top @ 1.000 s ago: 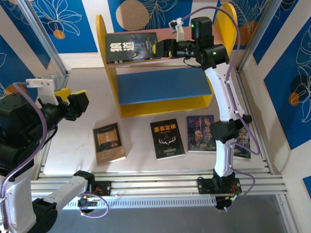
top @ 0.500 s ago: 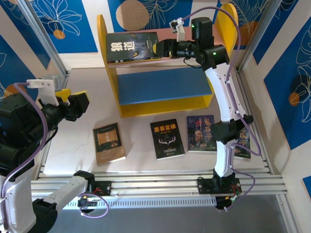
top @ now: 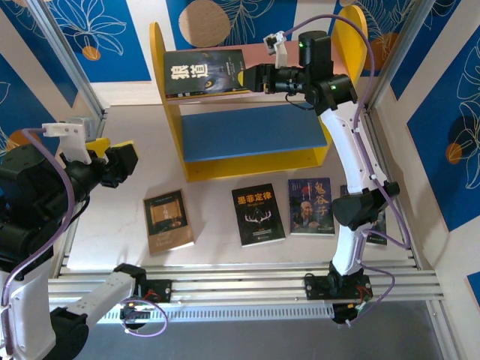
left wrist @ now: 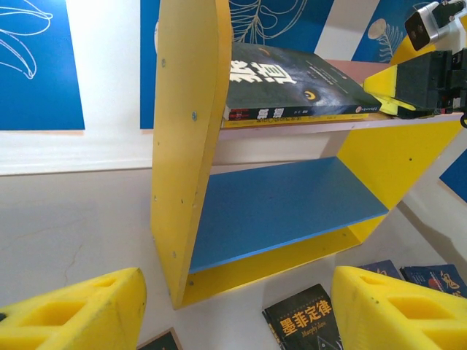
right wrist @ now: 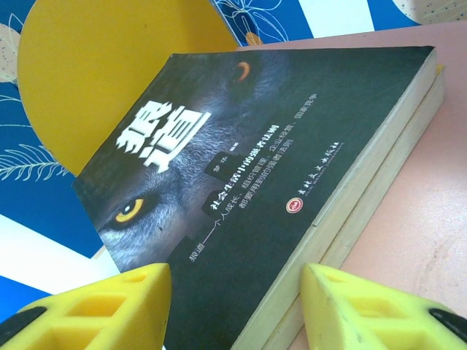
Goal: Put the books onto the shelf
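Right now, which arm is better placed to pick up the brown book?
Left. The left fingers hover open on the brown book's side; the right fingers are up at the pink shelf board.

Two stacked books lie beside the right end effector.

Around you stand blue wall panels drawn with white leaf outlines and orange dots, split by white strips; the back one carries a tan disc. The white tabletop is evenly lit, with aluminium posts at the sides and slotted aluminium rails along your near edge.
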`<action>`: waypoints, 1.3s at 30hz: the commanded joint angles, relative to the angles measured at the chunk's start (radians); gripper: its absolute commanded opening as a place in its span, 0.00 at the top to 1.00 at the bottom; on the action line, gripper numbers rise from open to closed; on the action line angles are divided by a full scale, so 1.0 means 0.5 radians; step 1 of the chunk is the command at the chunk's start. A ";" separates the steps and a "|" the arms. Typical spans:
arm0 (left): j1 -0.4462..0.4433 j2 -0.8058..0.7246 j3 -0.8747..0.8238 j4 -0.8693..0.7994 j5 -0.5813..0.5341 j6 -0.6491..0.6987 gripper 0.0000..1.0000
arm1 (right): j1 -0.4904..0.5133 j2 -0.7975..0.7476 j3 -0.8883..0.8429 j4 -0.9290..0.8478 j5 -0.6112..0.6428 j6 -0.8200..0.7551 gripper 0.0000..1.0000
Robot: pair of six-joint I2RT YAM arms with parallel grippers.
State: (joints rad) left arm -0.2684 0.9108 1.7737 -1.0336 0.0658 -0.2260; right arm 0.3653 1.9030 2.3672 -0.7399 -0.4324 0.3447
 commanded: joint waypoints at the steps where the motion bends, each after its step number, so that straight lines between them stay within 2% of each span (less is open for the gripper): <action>1: 0.020 -0.026 -0.013 0.012 -0.006 0.019 0.32 | 0.006 -0.052 -0.056 -0.009 -0.065 -0.035 0.50; 10: 0.021 -0.028 -0.025 0.021 -0.006 0.021 0.32 | 0.047 -0.081 -0.096 0.026 -0.101 -0.122 0.50; 22: 0.021 -0.027 -0.018 0.021 -0.012 0.029 0.32 | 0.126 0.071 0.215 -0.129 -0.057 -0.192 0.50; 39: 0.021 -0.033 -0.028 0.015 -0.030 0.042 0.32 | 0.150 0.118 0.256 -0.136 -0.024 -0.201 0.49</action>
State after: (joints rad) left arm -0.2684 0.9020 1.7679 -1.0332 0.0654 -0.2253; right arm 0.3939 1.9358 2.4592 -0.8101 -0.3832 0.2626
